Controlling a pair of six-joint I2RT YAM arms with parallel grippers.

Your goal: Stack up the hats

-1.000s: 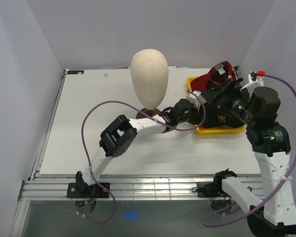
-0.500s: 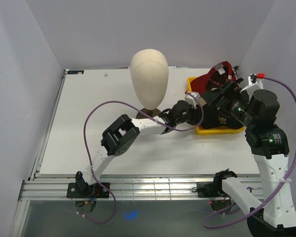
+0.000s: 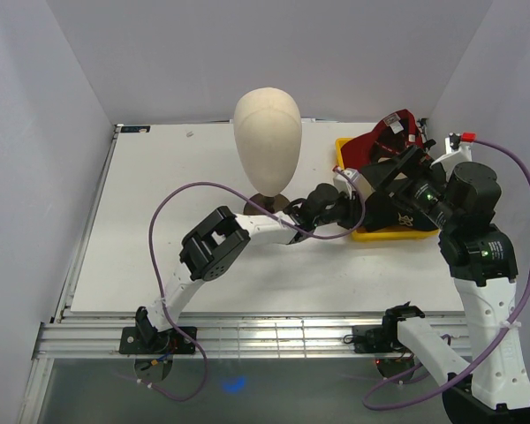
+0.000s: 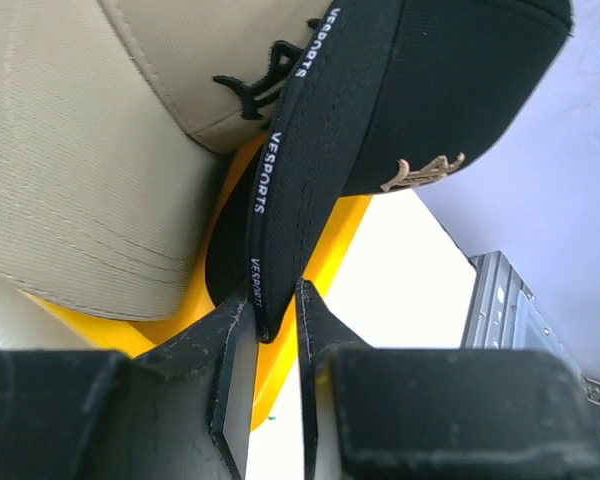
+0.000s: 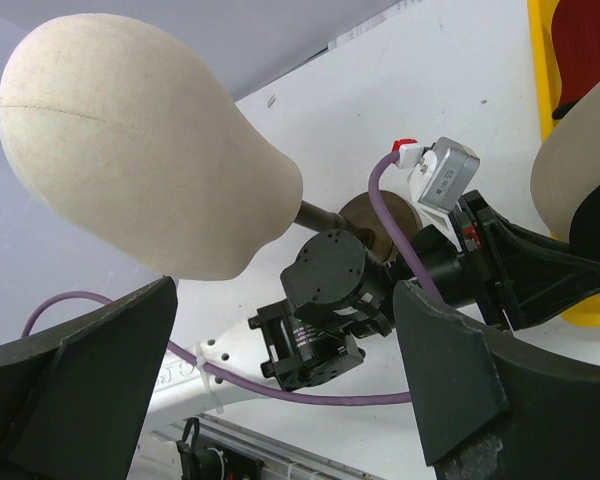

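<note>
A black hat (image 4: 430,90) with a gold emblem leans over the rim of a yellow tray (image 4: 335,240), next to a tan hat (image 4: 90,150). My left gripper (image 4: 275,310) is shut on the black hat's lettered edge at the tray's near-left corner. A red hat (image 3: 390,132) lies at the back of the tray (image 3: 397,234). My right gripper (image 5: 280,370) hovers wide open above the tray, facing the left wrist (image 5: 330,300), and holds nothing. From above, the right gripper (image 3: 380,181) covers part of the black hat (image 3: 393,212).
A beige mannequin head (image 3: 267,132) on a dark round base stands mid-table, just left of the left gripper (image 3: 360,208). A purple cable (image 3: 185,199) loops over the left arm. White walls close in at the back and both sides.
My left jaws have closed from wide open onto the black hat's edge, and the left wrist has crept slightly toward the tray. The right gripper stays open, barely shifted.
</note>
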